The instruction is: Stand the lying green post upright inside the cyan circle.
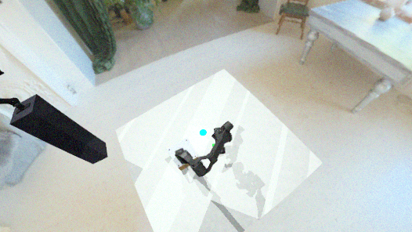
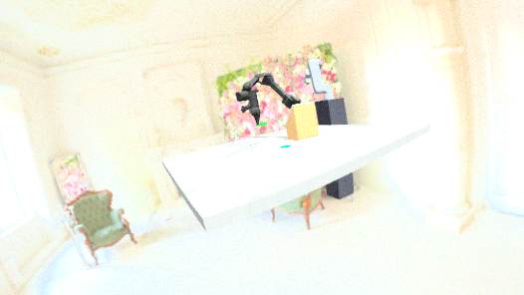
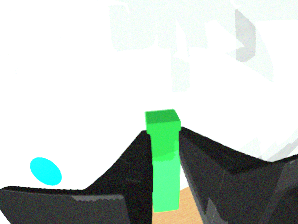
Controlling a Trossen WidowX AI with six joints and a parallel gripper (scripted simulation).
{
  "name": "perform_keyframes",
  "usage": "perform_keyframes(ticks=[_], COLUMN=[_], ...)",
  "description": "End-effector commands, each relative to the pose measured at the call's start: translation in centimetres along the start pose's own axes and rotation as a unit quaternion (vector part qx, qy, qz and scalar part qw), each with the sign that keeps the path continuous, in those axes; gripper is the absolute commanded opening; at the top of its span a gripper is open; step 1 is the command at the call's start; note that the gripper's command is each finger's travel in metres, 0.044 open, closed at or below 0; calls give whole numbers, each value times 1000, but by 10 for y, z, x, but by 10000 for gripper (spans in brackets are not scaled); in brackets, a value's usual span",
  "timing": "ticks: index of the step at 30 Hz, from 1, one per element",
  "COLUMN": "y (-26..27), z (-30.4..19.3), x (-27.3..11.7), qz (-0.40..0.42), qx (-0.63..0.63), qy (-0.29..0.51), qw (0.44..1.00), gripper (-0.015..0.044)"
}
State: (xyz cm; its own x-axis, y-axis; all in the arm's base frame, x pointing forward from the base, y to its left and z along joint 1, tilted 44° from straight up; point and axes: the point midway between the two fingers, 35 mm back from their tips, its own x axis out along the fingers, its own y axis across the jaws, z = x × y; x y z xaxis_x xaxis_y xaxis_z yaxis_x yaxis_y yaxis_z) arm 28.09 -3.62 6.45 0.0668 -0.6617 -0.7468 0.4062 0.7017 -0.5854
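The green post point(image 2: 262, 124) point(image 3: 166, 165) lies level between the fingers of my gripper point(image 2: 258, 123) point(image 3: 162, 136), which is shut on it. In the exterior view the post hangs a little above the white table point(image 1: 290, 157) point(image 2: 224, 184). In the wrist view the fingers hide parts of its sides. The cyan circle point(image 1: 203, 132) point(image 2: 285, 147) point(image 3: 46, 171) lies flat on the table, off to the left of the post in the wrist view, with nothing on it. In the top view the arm hides most of the post.
A tan block point(image 2: 305, 123) stands on the table near the arm's base; a tan surface point(image 3: 175, 212) shows beyond the post at the bottom of the wrist view. A dark pillar point(image 1: 59, 131) point(image 2: 340, 185) stands beyond the table. Shadows of the arm fall on the table.
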Motion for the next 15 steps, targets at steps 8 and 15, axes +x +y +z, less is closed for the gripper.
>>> perform_keyframes(ticks=[8, 15], y=[35, 56], z=[-10, -19], x=[-5, -7], qz=[13, 19], qx=[-115, -187], qy=[2, 3], qw=[993, 982], gripper=[23, 23])
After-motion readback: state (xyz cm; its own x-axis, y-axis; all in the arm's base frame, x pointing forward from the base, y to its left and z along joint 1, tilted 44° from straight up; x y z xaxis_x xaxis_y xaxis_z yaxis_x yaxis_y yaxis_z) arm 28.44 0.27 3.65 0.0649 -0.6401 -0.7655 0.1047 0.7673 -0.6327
